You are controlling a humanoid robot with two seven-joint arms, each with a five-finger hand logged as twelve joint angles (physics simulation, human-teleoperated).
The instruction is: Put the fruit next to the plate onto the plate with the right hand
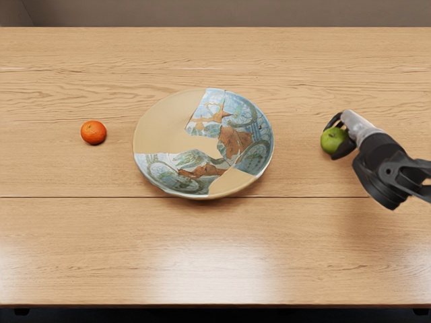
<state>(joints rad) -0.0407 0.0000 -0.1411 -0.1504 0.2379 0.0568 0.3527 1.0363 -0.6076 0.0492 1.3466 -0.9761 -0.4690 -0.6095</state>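
A green apple [331, 139] sits on the wooden table to the right of the plate. My right hand [342, 134] comes in from the right edge and its dark fingers curl around the apple's top and right side. The patterned plate [161, 128], tan with blue-green and brown patches, lies at the table's middle with nothing on it. An orange [93, 132] rests well to the plate's left. The left arm does not show.
The wooden table [215, 249] stretches wide in front of the plate and behind it. The right arm's dark forearm [390, 171] hangs over the table's right side.
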